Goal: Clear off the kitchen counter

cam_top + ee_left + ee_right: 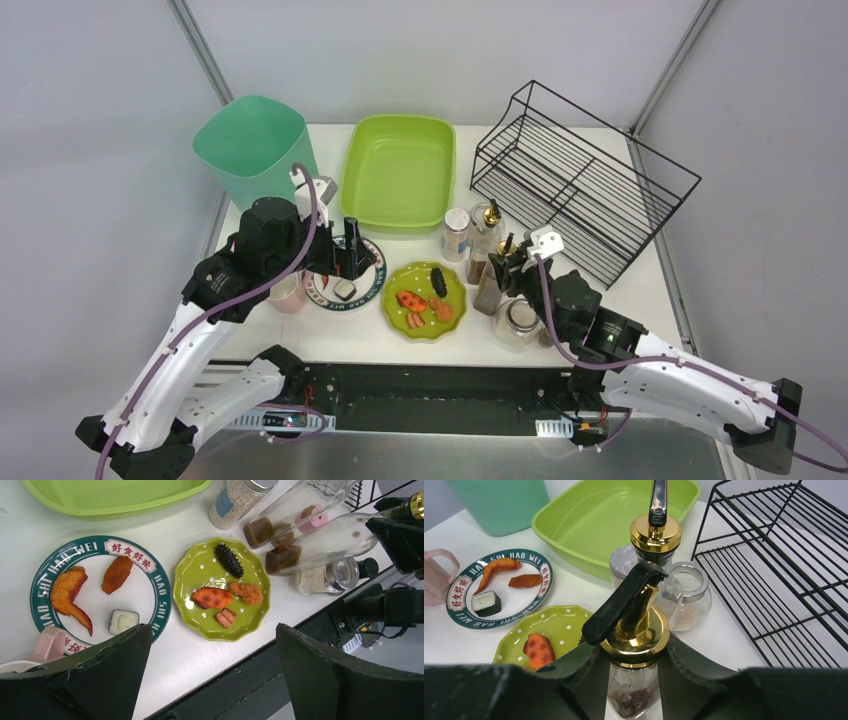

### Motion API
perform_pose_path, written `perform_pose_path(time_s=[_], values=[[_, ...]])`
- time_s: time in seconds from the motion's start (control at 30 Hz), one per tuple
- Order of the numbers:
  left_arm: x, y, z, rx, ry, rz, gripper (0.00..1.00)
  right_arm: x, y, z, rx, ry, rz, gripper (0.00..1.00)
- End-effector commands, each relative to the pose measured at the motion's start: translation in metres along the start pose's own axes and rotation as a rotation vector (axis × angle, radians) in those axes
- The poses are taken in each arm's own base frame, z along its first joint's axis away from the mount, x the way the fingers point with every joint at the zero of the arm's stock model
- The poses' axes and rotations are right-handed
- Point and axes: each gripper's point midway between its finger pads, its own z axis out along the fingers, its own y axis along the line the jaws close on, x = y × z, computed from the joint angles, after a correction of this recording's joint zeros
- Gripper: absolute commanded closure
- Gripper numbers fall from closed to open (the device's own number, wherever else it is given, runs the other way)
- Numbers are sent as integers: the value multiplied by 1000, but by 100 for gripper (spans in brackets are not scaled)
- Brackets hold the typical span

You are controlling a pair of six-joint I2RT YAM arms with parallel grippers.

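Observation:
On the white kitchen counter (345, 335) my right gripper (634, 680) is shut on the neck of a glass bottle (644, 642), just under its gold cap and black spout. Dark sauce shows inside it. In the top view this bottle (490, 285) stands right of the green dotted plate (425, 300), with the right gripper (505, 262) at it. My left gripper (212, 630) is open and holds nothing. It hangs high above the teal-rimmed plate (100, 590) with a chicken wing, a fried piece and a sushi roll.
A second gold-capped bottle (487, 225), a grain jar (456, 234) and a low jar (519, 322) crowd round the held bottle. A lime-green tub (398, 172), a teal bin (255, 145) and a black wire rack (580, 185) stand behind. A pink mug (287, 292) sits at the left.

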Motion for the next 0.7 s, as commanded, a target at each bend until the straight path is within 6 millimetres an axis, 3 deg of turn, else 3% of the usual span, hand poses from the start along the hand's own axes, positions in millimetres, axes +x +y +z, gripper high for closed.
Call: perform_pose_path(time_s=[0.0, 0.27, 0.4, 0.67], values=[[-7, 5, 4, -20, -29, 23, 0, -53, 1, -9, -14, -112, 86, 100], [-6, 7, 4, -25, -34, 23, 0, -90, 18, -24, -129, -131, 145, 100], [-4, 8, 4, -31, -33, 26, 0, -98, 25, -28, -160, -110, 151, 100], [-3, 8, 2, -28, -39, 26, 0, -146, 25, -50, -203, -57, 148, 100]])
